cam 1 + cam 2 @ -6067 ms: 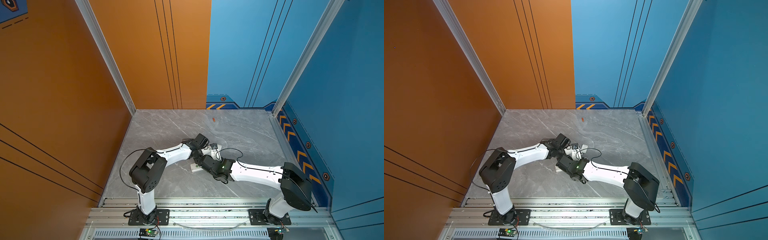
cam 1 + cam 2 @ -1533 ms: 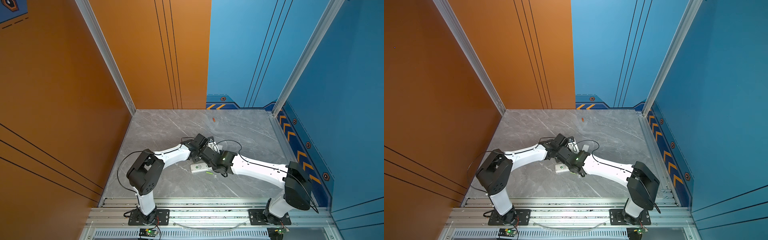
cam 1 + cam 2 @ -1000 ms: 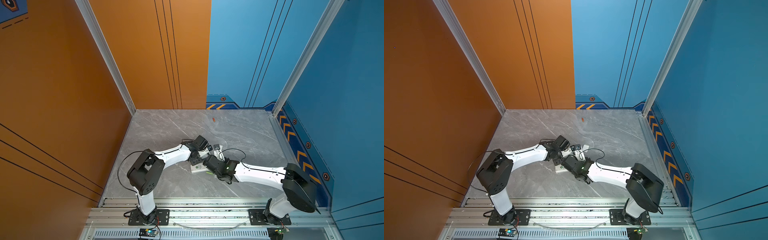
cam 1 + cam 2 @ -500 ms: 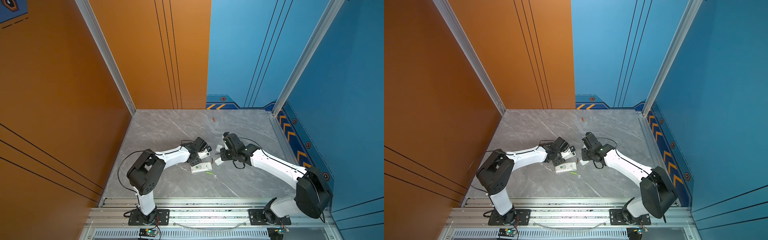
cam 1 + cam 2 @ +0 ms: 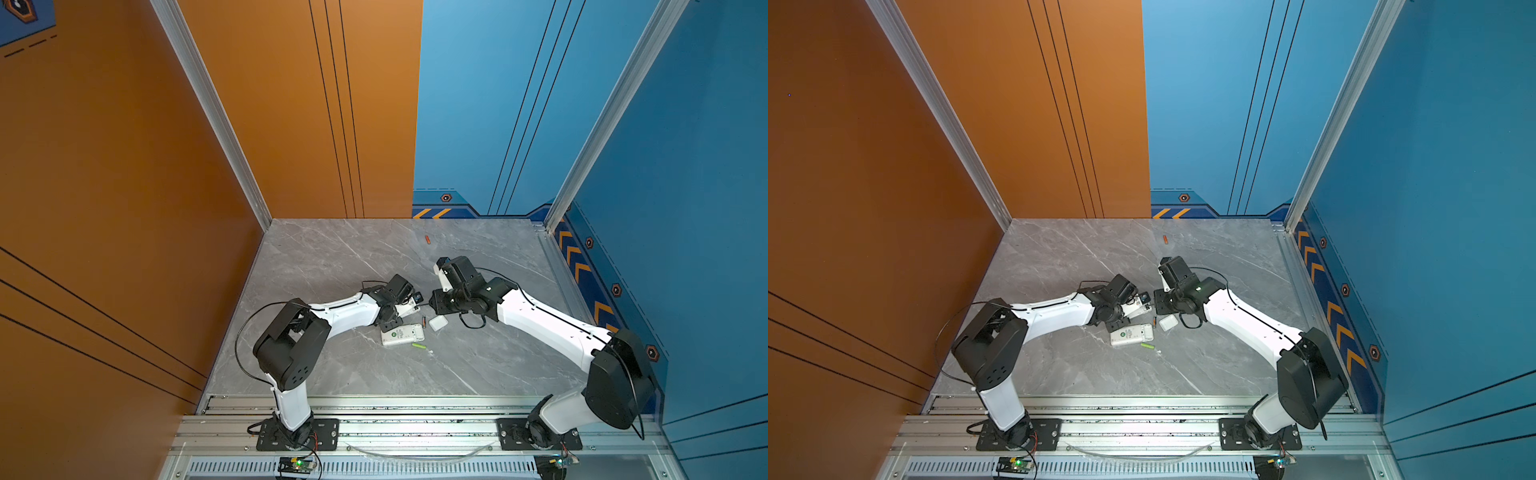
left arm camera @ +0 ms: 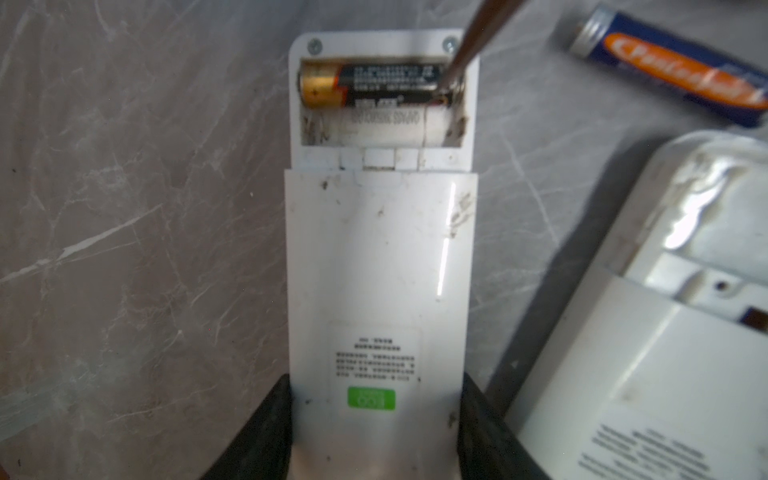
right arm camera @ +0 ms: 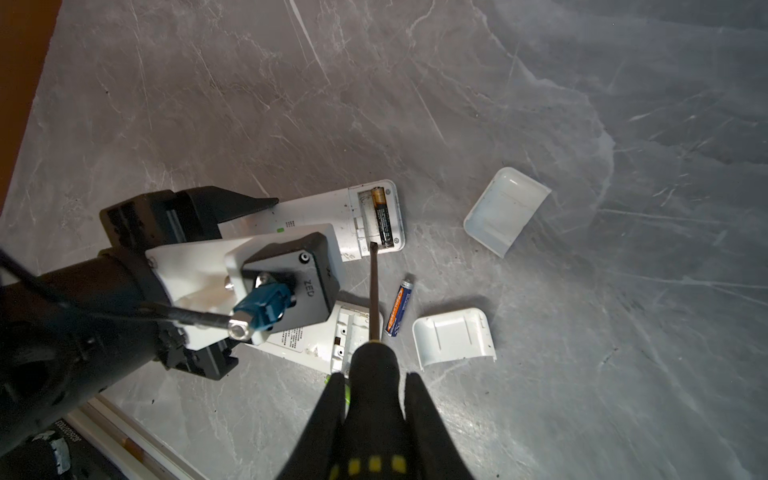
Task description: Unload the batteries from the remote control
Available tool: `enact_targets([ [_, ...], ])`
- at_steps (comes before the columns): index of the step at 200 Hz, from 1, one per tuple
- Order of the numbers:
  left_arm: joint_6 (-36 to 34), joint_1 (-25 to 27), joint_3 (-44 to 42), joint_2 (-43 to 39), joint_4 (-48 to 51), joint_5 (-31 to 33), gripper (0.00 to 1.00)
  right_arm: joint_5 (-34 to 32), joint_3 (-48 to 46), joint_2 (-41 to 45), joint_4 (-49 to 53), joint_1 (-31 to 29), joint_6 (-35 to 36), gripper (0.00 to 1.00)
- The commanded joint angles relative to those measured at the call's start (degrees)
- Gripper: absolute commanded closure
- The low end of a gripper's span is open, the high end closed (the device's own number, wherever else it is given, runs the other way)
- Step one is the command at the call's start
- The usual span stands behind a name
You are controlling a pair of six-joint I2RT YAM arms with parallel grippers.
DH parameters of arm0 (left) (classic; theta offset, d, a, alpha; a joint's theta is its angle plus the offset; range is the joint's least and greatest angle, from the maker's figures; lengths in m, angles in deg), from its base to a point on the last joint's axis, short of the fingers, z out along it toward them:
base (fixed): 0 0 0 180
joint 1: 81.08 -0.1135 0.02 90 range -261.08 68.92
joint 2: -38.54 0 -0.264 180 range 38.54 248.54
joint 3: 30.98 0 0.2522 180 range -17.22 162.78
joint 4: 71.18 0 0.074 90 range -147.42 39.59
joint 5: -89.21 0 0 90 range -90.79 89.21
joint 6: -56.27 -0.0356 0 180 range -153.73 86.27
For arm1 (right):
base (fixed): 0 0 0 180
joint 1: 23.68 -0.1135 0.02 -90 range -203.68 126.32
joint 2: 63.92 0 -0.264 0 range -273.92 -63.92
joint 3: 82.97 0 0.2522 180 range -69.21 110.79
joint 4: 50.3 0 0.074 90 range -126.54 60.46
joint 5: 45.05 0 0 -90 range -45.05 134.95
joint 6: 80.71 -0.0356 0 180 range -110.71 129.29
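Observation:
My left gripper (image 6: 376, 386) is shut on the lower end of a white remote control (image 6: 378, 266) that lies back-up on the table. Its compartment is uncovered and holds one black-and-gold battery (image 6: 374, 85); the slot beside it is bare. My right gripper (image 7: 374, 378) is shut on the black-and-yellow screwdriver (image 7: 375, 291), whose tip rests at that battery's end. A blue battery (image 7: 400, 307) lies loose beside the shaft. In both top views a lime green battery (image 5: 418, 345) (image 5: 1147, 345) lies near the front and an orange-red battery (image 5: 427, 239) near the back wall.
A second white remote (image 5: 402, 334) (image 7: 332, 340) lies back-up just in front of the held one, its compartment uncovered. Two white lids (image 7: 505, 208) (image 7: 455, 334) lie to the right of the remotes. Orange and blue walls close in the grey marble table (image 5: 332, 257).
Over the last second my right arm rose a little and its hand turned; the screwdriver tip is now at the held remote's compartment. My left arm barely moved.

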Motion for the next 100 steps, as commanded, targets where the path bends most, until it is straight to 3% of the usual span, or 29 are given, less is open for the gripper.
enact_targets([
  [1, -0.51, 0.27, -0.71, -1.73, 0.23, 1.03, 0.87, 0.92, 1.24, -1.02, 1.92, -0.45, 0.91, 1.00],
  [100, -0.50, 0.44, -0.72, -1.92, 0.29, 0.81, 0.87, -1.84, 1.78, -2.27, 0.89, -0.30, 1.09, 1.00],
])
